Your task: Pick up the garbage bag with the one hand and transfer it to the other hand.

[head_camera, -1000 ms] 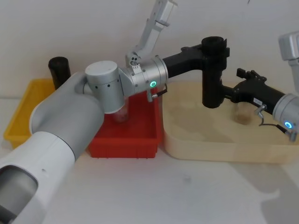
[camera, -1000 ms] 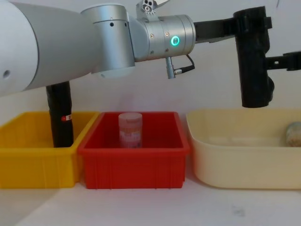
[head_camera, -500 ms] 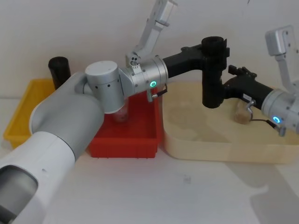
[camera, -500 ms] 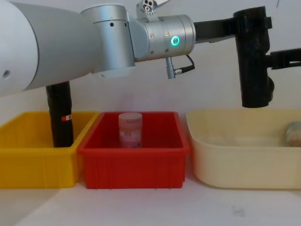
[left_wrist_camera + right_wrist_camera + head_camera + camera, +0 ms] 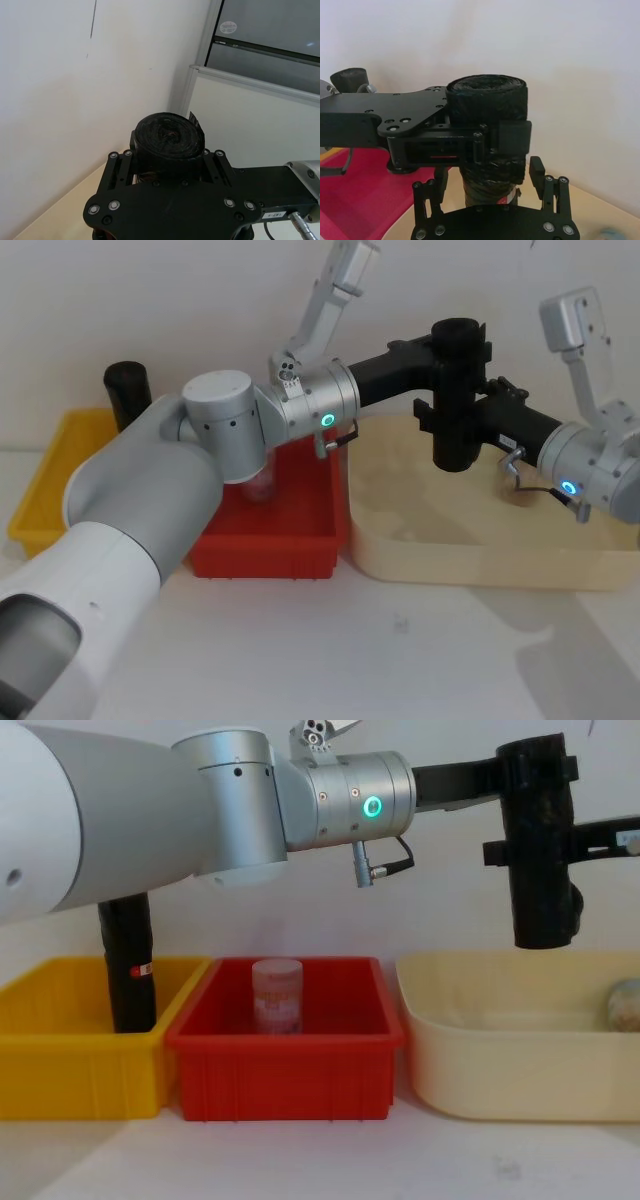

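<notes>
1. My left gripper (image 5: 455, 348), the black slim-fingered claw on my silver arm with the green glowing ring, is clamped around the upper part of the garbage bag (image 5: 455, 400), a thick black cylinder-shaped roll of plastic bags.
2. The roll hangs upright in the air above the cream plastic tub (image 5: 400, 540), clear of its floor and walls.
3. My right gripper (image 5: 440, 418), the black slim-fingered claw on the blue-ringed silver arm with the thin cable, reaches in from the right at the roll's middle, below my left claw.
4. In the right wrist view its fingers (image 5: 536, 172) stand apart on either side of the roll (image 5: 487, 105); I cannot tell whether they touch it.
5. In the left wrist view the roll's wound end (image 5: 167, 137) sits squeezed between my left fingers.
6. A thinner black roll (image 5: 127, 965) with a small red-and-white label stands upright in the yellow plastic bin (image 5: 60, 1060).
7. A clear lidded jar (image 5: 277, 996) stands in the red plastic bin (image 5: 285, 1070).
</notes>
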Robot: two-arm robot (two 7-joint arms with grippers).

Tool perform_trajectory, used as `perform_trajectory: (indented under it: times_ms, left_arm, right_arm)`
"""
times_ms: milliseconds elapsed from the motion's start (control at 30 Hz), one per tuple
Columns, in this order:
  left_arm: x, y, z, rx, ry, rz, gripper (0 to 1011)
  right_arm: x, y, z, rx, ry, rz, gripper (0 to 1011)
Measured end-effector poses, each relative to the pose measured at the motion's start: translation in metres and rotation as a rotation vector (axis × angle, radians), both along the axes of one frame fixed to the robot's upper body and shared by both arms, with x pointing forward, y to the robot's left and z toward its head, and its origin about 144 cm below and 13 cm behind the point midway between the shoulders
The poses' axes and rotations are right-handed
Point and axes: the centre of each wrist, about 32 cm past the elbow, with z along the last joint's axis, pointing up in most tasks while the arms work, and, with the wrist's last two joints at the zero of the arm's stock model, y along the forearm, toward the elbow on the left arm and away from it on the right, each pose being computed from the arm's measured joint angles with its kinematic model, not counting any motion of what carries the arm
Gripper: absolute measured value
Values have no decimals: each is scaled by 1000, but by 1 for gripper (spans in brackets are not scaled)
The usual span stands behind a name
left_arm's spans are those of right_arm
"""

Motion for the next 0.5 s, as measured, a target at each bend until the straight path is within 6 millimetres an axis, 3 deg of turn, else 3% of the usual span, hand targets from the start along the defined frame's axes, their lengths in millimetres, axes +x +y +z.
perform_trajectory:
  times_ms: [233,500]
  left_arm:
    - [0,0,0,0,0,0,531]
    - [0,0,0,0,0,0,531]
  right_arm:
    - [2,4,0,-4,-2,2,939]
    - [3,6,0,-7,-4,4,721]
